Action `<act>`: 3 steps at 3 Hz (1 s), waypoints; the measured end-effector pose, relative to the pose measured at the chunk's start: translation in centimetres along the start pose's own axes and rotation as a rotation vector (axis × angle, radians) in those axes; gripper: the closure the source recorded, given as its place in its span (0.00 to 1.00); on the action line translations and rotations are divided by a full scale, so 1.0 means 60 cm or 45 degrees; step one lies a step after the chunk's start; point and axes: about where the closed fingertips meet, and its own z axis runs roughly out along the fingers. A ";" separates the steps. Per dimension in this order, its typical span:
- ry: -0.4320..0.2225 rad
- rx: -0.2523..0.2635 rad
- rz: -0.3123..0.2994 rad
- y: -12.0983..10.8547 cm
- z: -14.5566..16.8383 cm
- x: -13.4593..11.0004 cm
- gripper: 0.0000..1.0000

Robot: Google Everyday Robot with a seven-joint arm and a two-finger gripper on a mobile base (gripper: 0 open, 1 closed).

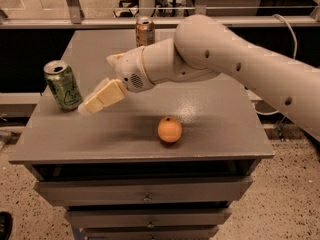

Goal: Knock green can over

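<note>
The green can stands upright at the left edge of the grey table, with dark squiggly markings and an open silver top. My gripper hangs just to the right of the can, at the height of its upper half, with the tips very close to the can's side. The white arm reaches in from the right across the table.
An orange-brown can stands upright at the back edge of the table. A round orange fruit lies near the front middle. The table is a drawer cabinet with a speckled floor around it and a railing behind.
</note>
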 end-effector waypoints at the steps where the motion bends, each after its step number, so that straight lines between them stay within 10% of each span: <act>1: -0.108 -0.086 -0.007 0.003 0.096 -0.024 0.00; 3: -0.230 -0.161 -0.058 0.008 0.199 -0.046 0.00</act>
